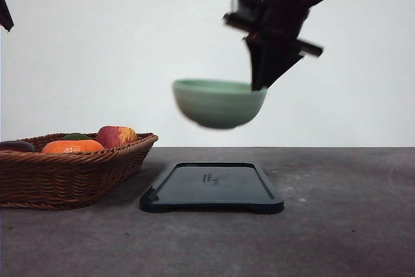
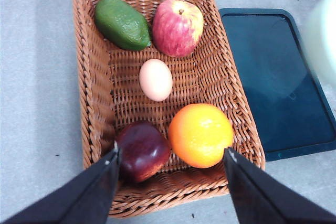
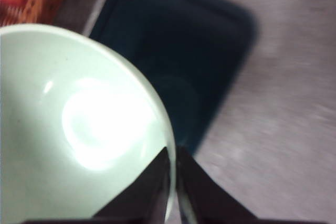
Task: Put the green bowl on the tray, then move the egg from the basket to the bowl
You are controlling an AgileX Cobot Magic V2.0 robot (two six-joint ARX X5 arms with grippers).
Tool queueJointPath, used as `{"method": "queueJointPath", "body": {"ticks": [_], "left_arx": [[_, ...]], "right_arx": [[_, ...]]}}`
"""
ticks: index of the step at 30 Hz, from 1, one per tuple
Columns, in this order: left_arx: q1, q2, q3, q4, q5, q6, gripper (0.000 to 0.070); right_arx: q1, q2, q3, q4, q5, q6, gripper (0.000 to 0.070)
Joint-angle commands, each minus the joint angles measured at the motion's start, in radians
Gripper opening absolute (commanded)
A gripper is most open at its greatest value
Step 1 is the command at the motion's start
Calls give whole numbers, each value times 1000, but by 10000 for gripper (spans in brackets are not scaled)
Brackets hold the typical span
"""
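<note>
The right gripper pinched the bowl by its 3 o'clock rim, carrying it level above the tray for setting down. The left gripper, jaws spread, hovered over the basket; the egg lay at its centre.

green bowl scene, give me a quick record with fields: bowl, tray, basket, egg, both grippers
bowl: green bowl held in the air above the tray, not touching it
tray: tray flat on the table, nothing on it
basket: basket beside the tray, holding fruit
egg: egg lying mid-basket
right gripper: right gripper shut on the bowl's rim
left gripper: left gripper open, over the basket, holding nothing
</note>
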Motion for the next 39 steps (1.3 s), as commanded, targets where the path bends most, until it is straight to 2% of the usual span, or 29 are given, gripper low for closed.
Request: {"method": "queueJointPath", "body": {"ticks": [1, 9, 21, 24, 27, 32, 35, 39], "left_arx": [[-3, 7, 26, 8, 2, 3, 390], [-3, 7, 26, 7, 2, 3, 390], [-3, 7, 26, 5, 2, 3, 390], [-3, 7, 26, 5, 2, 3, 390], [-3, 7, 26, 4, 2, 3, 390], [-3, 7, 26, 4, 2, 3, 390], [-3, 7, 26, 4, 2, 3, 390], [-3, 7, 26, 4, 2, 3, 390]], "right_arx": [[8, 47, 35, 5, 0, 17, 0], [19, 148, 41, 49, 1, 37, 0], [18, 190, 41, 65, 2, 37, 0], [19, 190, 41, 69, 1, 40, 38], [19, 190, 41, 68, 1, 45, 146], [19, 189, 52, 60, 1, 45, 150], [19, 181, 95, 11, 2, 39, 150], [20, 119, 125, -12, 17, 29, 150]]}}
